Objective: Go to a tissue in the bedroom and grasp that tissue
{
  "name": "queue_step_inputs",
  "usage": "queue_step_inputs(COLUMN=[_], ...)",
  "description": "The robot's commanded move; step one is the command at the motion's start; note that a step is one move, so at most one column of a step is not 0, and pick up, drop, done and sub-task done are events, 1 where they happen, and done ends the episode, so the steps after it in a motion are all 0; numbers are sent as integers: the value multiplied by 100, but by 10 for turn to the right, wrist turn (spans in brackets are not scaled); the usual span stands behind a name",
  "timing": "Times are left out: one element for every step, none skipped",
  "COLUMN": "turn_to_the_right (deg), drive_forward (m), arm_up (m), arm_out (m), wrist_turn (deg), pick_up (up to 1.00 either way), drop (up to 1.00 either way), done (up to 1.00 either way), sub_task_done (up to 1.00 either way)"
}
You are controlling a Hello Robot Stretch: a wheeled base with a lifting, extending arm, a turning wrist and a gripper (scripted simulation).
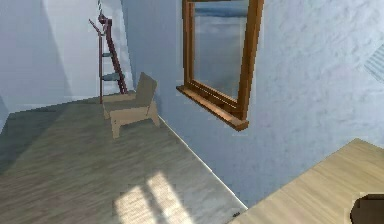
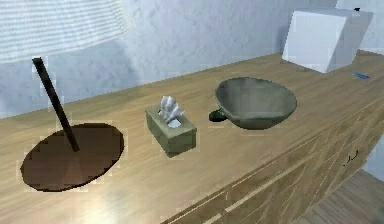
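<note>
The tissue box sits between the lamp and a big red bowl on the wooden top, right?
No, the bowl is grey-green, not red, as the arm side view shows. The tissue box does sit between the lamp and that bowl on the wooden top.

The tissue box [image 2: 171, 136] is dull olive-green, and its tissue [image 2: 169, 108] is white. Under it the dresser top [image 2: 262, 168] is honey-coloured wood with fine grain streaks. Toward the arm side view's right of the tissue box, the bowl [image 2: 257, 102] is grey-green and the block [image 2: 322, 40] beyond it plain white. On the other side, the lamp base [image 2: 72, 158] is dark brown, the stem [image 2: 55, 100] black, and the shade [image 2: 60, 25] white with thin ribs. Behind the tissue box the wall [image 2: 200, 40] is mottled pale blue.
</note>
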Motion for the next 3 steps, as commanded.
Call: queue_step_inputs(turn_to_the_right=[0,0,0], drive_forward=[0,0,0], arm_up=[38,0,0], arm_out=[0,14,0], wrist_turn=[0,0,450], pick_up=[0,0,0], drop=[0,0,0], done=[0,0,0], sub_task_done=[0,0,0])
